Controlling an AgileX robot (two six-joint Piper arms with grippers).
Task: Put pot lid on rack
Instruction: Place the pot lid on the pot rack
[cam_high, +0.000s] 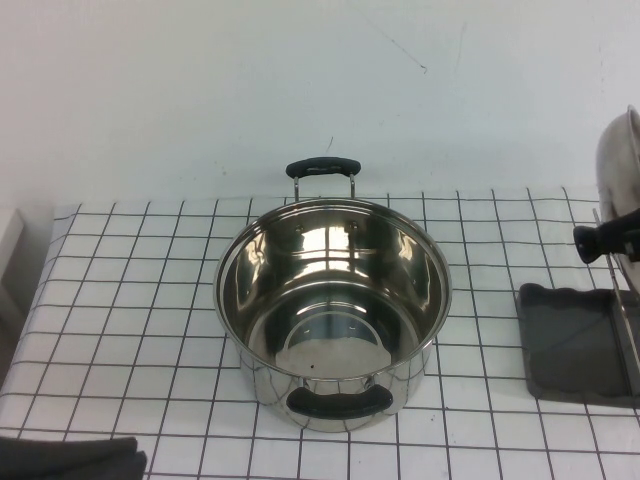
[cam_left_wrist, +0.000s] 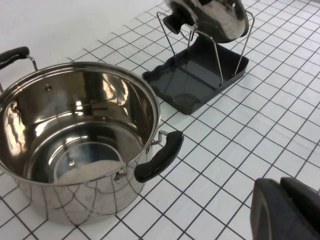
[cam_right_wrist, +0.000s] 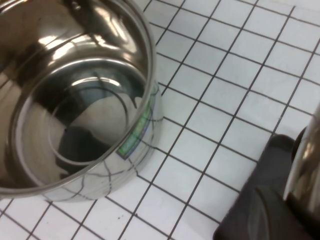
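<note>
The pot lid (cam_high: 620, 165) stands on edge at the far right, leaning on the rack's wire rods (cam_high: 612, 265), its black knob (cam_high: 600, 240) facing left. The rack's dark grey tray (cam_high: 570, 345) lies below it. In the left wrist view the lid (cam_left_wrist: 215, 15) rests against the rods (cam_left_wrist: 217, 55) over the tray (cam_left_wrist: 190, 75). My right gripper (cam_right_wrist: 295, 200) is out of the high view; its dark fingers (cam_right_wrist: 255, 215) sit on the lid's rim (cam_right_wrist: 306, 160), shut on it. My left gripper (cam_left_wrist: 282, 187) is shut and empty, high at the front left (cam_high: 65, 460).
A deep steel pot (cam_high: 333, 300) with two black handles stands in the middle of the checked cloth, between the two arms. It also shows in the left wrist view (cam_left_wrist: 75, 140) and the right wrist view (cam_right_wrist: 75, 95). A white wall is behind.
</note>
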